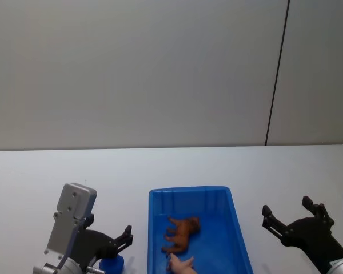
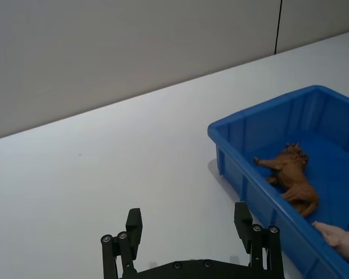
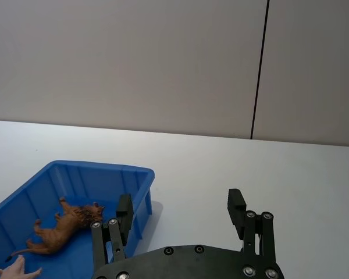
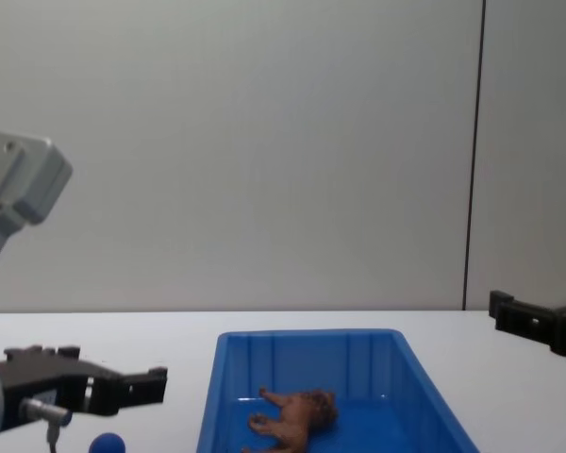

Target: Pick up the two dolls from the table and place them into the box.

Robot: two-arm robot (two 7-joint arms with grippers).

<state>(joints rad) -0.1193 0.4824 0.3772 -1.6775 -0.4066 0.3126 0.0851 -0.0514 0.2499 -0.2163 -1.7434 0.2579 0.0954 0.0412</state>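
The brown doll (image 1: 182,233) lies on its side inside the blue box (image 1: 188,190), also seen as the brown doll (image 2: 291,177) in the box (image 2: 262,113) from the left wrist, and as the brown doll (image 3: 67,226) from the right wrist. A pink doll lies in the box near its front end, close to the doll's tail. The blue doll (image 1: 111,264) sits on the table left of the box, just under my left gripper (image 1: 126,237), which is open and holds nothing. My right gripper (image 1: 286,209) hovers open to the right of the box.
The white table (image 1: 160,165) stretches back to a grey wall. In the chest view the blue doll (image 4: 107,444) rests below the left gripper (image 4: 156,385), beside the box (image 4: 302,335). Bare tabletop lies on both sides of the box.
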